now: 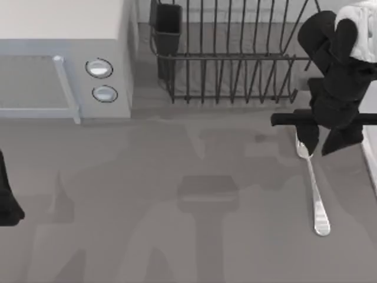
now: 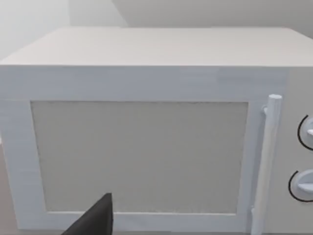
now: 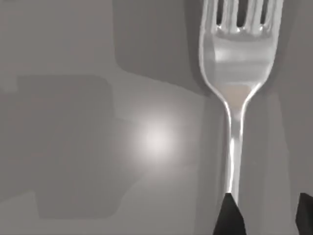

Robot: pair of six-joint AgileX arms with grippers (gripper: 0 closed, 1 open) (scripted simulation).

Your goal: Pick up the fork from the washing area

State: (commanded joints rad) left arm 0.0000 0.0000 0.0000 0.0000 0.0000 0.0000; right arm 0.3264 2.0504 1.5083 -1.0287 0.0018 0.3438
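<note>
No writing, label, brand, number or sign can be read anywhere. The microwave (image 1: 65, 59) at the worktop's far left corner has a plain door and two round knobs (image 1: 99, 68) each with a black curved line around it; seen closer in the left wrist view, its front (image 2: 139, 156) shows the same lines but no writing. The fork (image 1: 312, 188) carries no stamp that can be read.

forks: one fork (image 1: 313, 187) | racks: one wire rack (image 1: 230, 59) | cups on rack: one dark cup (image 1: 168, 26) | microwaves: one microwave (image 1: 65, 59) | microwave knobs: two knobs (image 1: 99, 68) | microwave handles: one handle (image 1: 66, 88) | arms: two, left arm (image 1: 7, 194), right arm (image 1: 339, 76)
</note>
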